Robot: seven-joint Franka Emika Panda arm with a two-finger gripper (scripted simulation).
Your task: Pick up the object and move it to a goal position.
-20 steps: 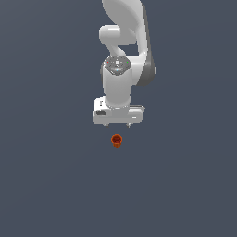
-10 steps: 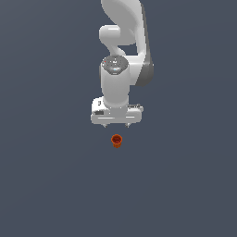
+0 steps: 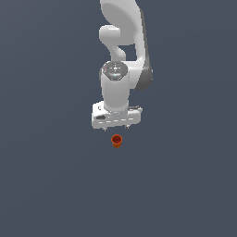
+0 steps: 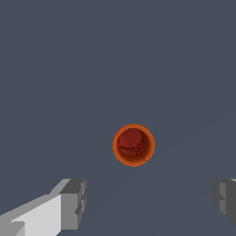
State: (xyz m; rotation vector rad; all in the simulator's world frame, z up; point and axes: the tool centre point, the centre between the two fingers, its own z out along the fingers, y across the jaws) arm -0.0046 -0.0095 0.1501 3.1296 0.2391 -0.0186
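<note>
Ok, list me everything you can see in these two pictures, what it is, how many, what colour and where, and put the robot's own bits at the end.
Cup: one, orange-red, standing upright on the surface with its opening up, just below the gripper in the exterior view and not touched by it; the wrist view looks straight down into it.
Surface: one, plain dark grey-blue, fills the background in both views.
Arm: one, white with a grey joint, comes in from the top of the exterior view.
Gripper: one, white body with grey fingers; jaws wide open, one on each side of the cup's line, hovering above it.
</note>
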